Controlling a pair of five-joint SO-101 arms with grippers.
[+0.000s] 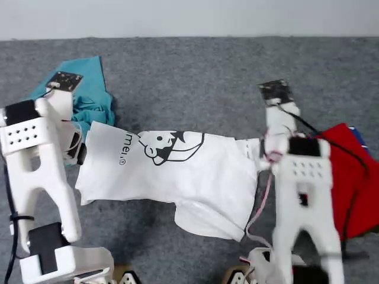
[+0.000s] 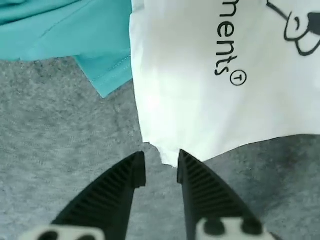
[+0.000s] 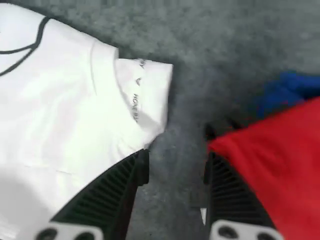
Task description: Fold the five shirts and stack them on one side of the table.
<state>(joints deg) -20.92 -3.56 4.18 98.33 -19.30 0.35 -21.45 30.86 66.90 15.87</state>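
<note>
**High view:** A white shirt (image 1: 177,171) with a black cartoon print lies spread and rumpled across the middle of the grey desk (image 1: 195,71), between the left arm (image 1: 41,154) and the right arm (image 1: 302,177). A teal shirt (image 1: 89,94) is bunched at the far left, meeting the white shirt's edge. A red shirt (image 1: 352,177) sits heaped at the right edge, with a scrap of blue cloth (image 1: 360,137) at its far side.

**Left wrist view:** The left jaws stand released and slightly parted, low over the desk, their tips on either side of a corner of the white shirt (image 2: 210,90). The teal shirt (image 2: 75,30) lies just beside it.

**Right wrist view:** The right jaws are released and wide apart over bare grey desk. One jaw is at the white shirt's (image 3: 65,100) folded edge and the other is against the red shirt (image 3: 280,160), with the blue cloth (image 3: 290,90) beyond.
</note>
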